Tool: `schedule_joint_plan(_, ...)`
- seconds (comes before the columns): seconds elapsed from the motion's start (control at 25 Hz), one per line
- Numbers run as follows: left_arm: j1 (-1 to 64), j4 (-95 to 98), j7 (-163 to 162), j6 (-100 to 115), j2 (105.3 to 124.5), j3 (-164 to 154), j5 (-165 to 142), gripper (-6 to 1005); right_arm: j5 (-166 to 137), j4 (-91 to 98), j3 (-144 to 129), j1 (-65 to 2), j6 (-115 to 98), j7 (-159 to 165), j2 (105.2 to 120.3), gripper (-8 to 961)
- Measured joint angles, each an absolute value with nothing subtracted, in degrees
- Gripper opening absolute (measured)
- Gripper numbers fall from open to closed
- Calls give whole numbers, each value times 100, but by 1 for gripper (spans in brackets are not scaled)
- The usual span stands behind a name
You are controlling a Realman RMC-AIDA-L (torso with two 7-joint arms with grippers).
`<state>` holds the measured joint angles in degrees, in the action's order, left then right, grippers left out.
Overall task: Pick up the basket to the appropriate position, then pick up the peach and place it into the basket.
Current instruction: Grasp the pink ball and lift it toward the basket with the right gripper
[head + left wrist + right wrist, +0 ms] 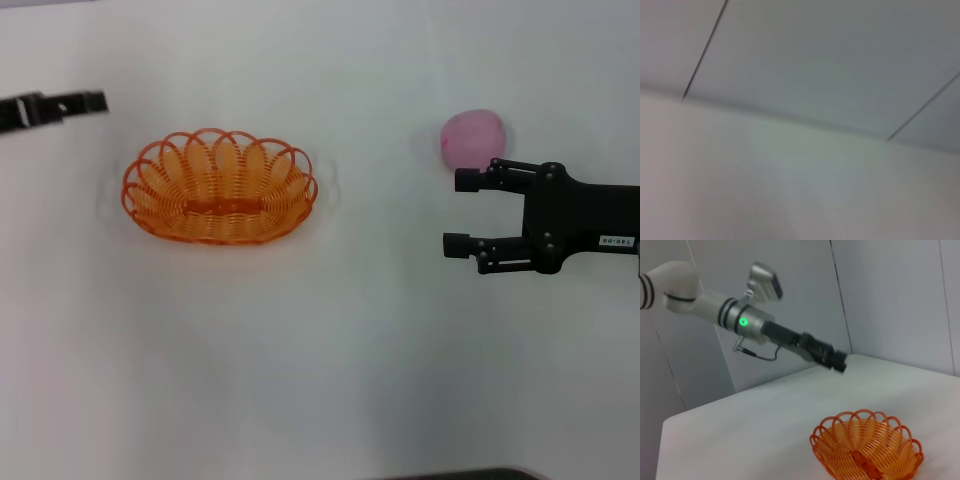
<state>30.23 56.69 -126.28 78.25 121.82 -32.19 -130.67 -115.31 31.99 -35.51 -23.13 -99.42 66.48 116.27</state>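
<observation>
We see the round pale-pink peach (474, 138) on the white counter (330, 340), right of the empty oval orange openwork basket (219, 186). Right tool (458, 212) hovers just beside the peach, fingers spread, empty. Left tool (95, 102) sits past the basket's left; its fingers look pressed together. Right wrist view alone shows its arm.

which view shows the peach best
The head view: the peach lies whole on the table, just beyond the open right gripper. The left wrist view shows only blank surfaces; the right wrist view shows the basket, no peach.
</observation>
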Motion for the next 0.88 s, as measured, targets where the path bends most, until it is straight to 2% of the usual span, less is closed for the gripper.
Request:
schedule_joint_plan(0.32,2605,5617,-10374,8996,12190,-2546,-11497,805,-11531,3199,-3551,-2329,-9941,6661,11628,906)
schedule_joint_plan(0.68,2220,5550,-8175,10609,12288,-2474,-11441,802,-11531,3244,-3551,-2374,-9940,6821,11636,907)
schedule_joint_plan(0.88,1969,5577,-7760,10671,12359,-2506,-11801,800,-11531,3250,-3539,-2380,-9945,6902,11612,895)
